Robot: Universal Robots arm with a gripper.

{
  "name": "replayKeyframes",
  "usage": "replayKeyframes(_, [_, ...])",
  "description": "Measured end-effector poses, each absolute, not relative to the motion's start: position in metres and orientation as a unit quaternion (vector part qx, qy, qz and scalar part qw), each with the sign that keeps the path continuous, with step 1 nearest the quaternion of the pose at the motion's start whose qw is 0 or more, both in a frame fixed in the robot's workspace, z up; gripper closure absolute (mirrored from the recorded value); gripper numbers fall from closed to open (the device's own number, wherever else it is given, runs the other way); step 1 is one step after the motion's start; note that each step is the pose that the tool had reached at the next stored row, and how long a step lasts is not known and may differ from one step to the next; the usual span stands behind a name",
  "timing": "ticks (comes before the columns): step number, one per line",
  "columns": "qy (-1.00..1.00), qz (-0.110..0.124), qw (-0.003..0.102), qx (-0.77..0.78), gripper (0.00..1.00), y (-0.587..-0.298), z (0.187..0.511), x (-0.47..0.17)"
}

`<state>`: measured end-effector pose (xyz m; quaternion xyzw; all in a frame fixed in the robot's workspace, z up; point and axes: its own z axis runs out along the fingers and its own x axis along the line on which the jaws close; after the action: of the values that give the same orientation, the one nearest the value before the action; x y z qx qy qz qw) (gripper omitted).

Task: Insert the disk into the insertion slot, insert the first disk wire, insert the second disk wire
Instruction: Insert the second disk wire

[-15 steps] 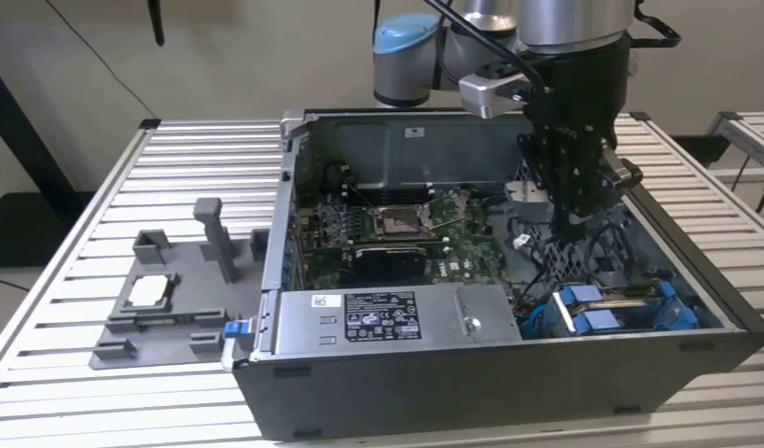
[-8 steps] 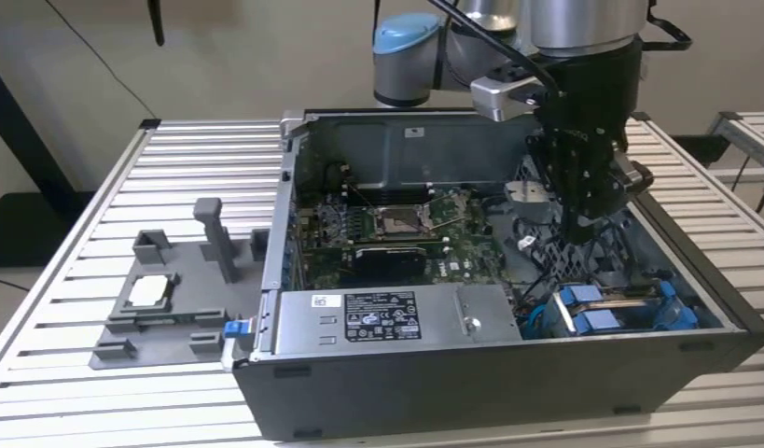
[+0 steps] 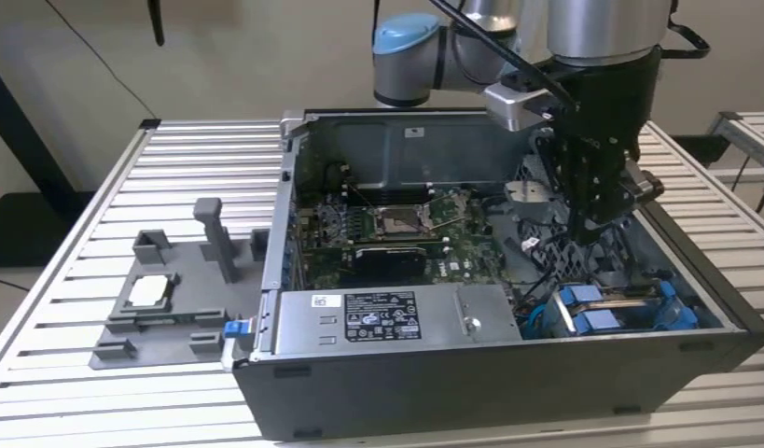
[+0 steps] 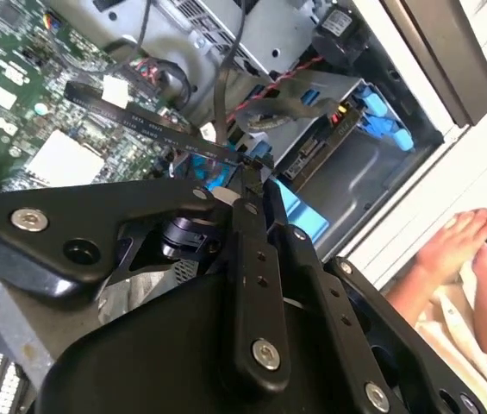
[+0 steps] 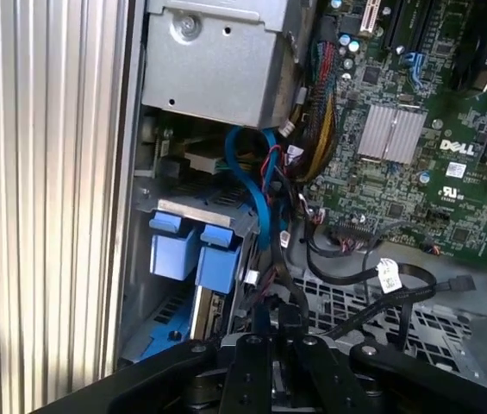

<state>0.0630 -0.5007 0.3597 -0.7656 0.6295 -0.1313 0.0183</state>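
Table: I am working over a bench of pale metal slats (image 3: 83,392) that fills the exterior view; a plain wall stands behind it.
Computer case: the dark grey case (image 3: 481,383) lies open on the middle of the bench, its inside facing up.
Arm: the arm (image 3: 605,37) comes in from the far side and reaches down into the half of the case on the exterior view's right.
Tray: a grey plastic tray (image 3: 170,322) sits on the slats just beside the case, on the exterior view's left.
Power box: a grey box with a black-and-white sticker (image 3: 382,317) lies along the near wall of the case.
Circuit board: the green board (image 3: 395,233) covers the floor of the case, far of the power box.
Slot: the grey metal bay (image 5: 200,211) is in the near corner of the case on the exterior view's right.
Disk: the disk (image 3: 602,322) is seated in that bay, and its blue end tabs (image 5: 191,250) stick out of it.
Pincer: my pincer (image 4: 247,177) hangs inside the case near the bay, its fingers closed on the end of a wire.
Wire: the flat black wire (image 4: 140,121) runs from the fingertips across the board.
Person: two hands (image 4: 467,241) are in the second wrist view, outside the case wall.
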Motion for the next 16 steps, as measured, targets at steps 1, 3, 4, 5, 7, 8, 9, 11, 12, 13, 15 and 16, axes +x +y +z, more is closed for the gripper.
replayKeyframes(1, [0.63, -0.127, 0.023, -0.766, 0.84, -0.502, 0.36, 0.063])
replayKeyframes(3, [0.631, -0.121, 0.03, -0.765, 0.84, -0.505, 0.359, 0.063])
replayKeyframes(4, [0.632, -0.119, 0.032, -0.765, 0.84, -0.507, 0.359, 0.064])
replayKeyframes(5, [0.632, -0.117, 0.033, -0.765, 0.84, -0.509, 0.359, 0.064])
replayKeyframes(7, [0.633, -0.112, 0.034, -0.766, 0.84, -0.512, 0.359, 0.065])
replayKeyframes(8, [0.633, -0.11, 0.034, -0.766, 0.84, -0.514, 0.359, 0.065])
replayKeyframes(9, [0.633, -0.107, 0.034, -0.766, 0.84, -0.515, 0.359, 0.065])
replayKeyframes(11, [0.634, -0.102, 0.034, -0.766, 0.84, -0.518, 0.359, 0.066])
replayKeyframes(12, [0.634, -0.099, 0.034, -0.766, 0.84, -0.52, 0.359, 0.067])
replayKeyframes(13, [0.634, -0.096, 0.034, -0.767, 0.84, -0.522, 0.359, 0.067])
replayKeyframes(15, [0.635, -0.093, 0.034, -0.767, 0.84, -0.525, 0.358, 0.069])
replayKeyframes(16, [0.635, -0.09, 0.032, -0.767, 0.84, -0.525, 0.358, 0.07])
